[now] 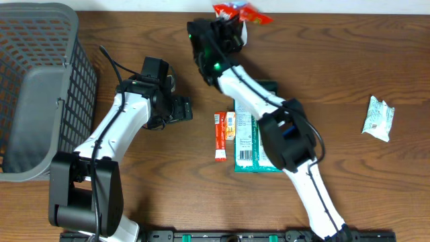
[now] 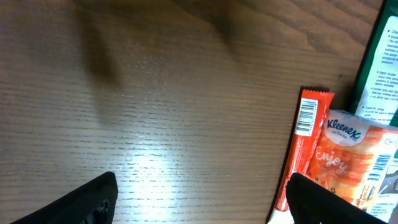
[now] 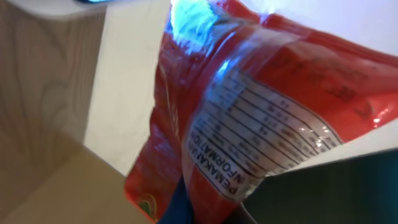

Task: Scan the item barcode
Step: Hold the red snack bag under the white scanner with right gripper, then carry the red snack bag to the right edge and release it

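Dark wood-grain table pretty much fills the view. There's a pale strip past its far edge, and light glares off the grain

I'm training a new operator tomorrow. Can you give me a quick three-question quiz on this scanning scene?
1. Multiple choice: what does the right gripper hold?
A) a red snack packet
B) a bottle
C) nothing

2. True or false: the left gripper is open and holds nothing, above the bare table.

3. Fill in: the gray basket stands on the robot's ___ side.

Key: 1 A; 2 true; 3 left.
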You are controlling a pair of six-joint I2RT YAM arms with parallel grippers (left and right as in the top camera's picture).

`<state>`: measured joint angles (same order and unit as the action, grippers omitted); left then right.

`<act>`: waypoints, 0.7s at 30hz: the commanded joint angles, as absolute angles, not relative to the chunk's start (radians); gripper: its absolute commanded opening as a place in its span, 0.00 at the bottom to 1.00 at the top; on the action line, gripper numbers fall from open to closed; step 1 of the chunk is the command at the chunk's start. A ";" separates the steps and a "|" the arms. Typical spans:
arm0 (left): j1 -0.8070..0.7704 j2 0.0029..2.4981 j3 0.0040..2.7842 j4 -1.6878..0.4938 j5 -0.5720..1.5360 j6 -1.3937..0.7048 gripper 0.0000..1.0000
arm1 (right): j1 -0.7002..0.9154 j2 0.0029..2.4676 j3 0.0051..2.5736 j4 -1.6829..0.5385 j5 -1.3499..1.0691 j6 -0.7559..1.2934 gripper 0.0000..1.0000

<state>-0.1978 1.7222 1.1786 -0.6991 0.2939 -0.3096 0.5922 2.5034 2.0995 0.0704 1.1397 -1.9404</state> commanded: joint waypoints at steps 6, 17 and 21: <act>-0.195 1.704 1.188 -0.702 0.303 -0.297 0.87 | 0.503 2.168 2.119 -0.765 0.824 -1.106 0.01; -0.195 1.704 1.188 -0.701 0.303 -0.297 0.87 | 0.204 1.971 2.109 -1.353 0.226 -0.216 0.01; -0.195 1.704 1.188 -0.702 0.303 -0.297 0.87 | 0.088 1.971 2.045 -1.382 0.218 -0.123 0.01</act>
<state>-0.1982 1.7222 1.1786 -0.6994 0.2939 -0.3096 0.1448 1.9812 2.0815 -1.3758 0.2565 -0.2733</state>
